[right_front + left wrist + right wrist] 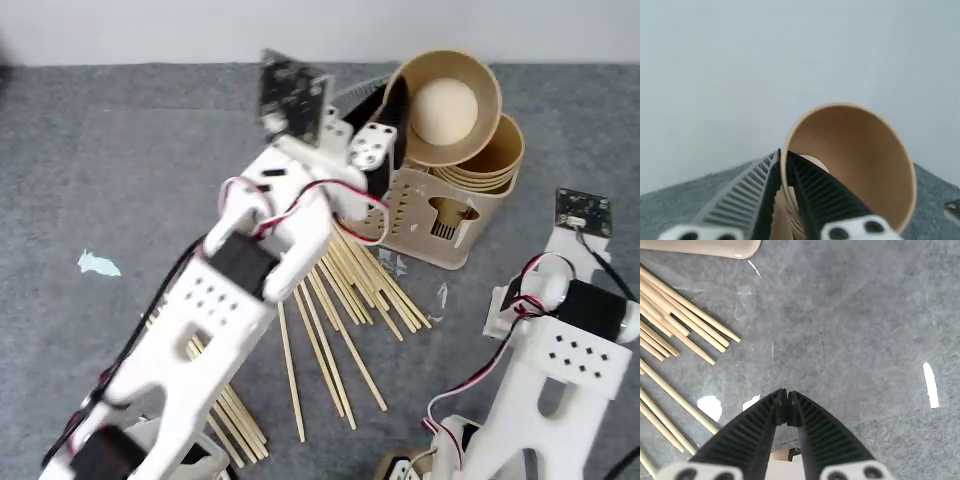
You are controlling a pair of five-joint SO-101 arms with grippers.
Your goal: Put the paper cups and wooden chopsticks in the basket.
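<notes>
on the grey worktop [120, 150] the job looks partly done. the basket [430, 235] stands toward the far edge, right of the middle, and already holds a nested stack of cups [500, 160] in its right side. one more paper cup [445, 100] hangs just above the basket, at the far edge of the worktop. the left gripper [783, 160] pinches its rim, one finger inside the wall and one outside. by my reading this cup only has to be lowered and let go. i cannot make out any chopsticks inside the basket, so that half seems untouched. the wooden chopsticks [340, 310] lie flat in a loose fan from the foot of the basket across the middle toward the near edge.

the held cup is tilted, not upright. its long axis leans, with the mouth turned up and its base down toward the basket. most of the chopsticks run lengthwise from the far edge to the near edge, slightly splayed, and a few slant toward the near right corner.

the right gripper [786, 402] hovers over bare worktop near the right edge, its fingers pressed together on nothing. a small pale scrap [98, 264] lies by the left edge.
</notes>
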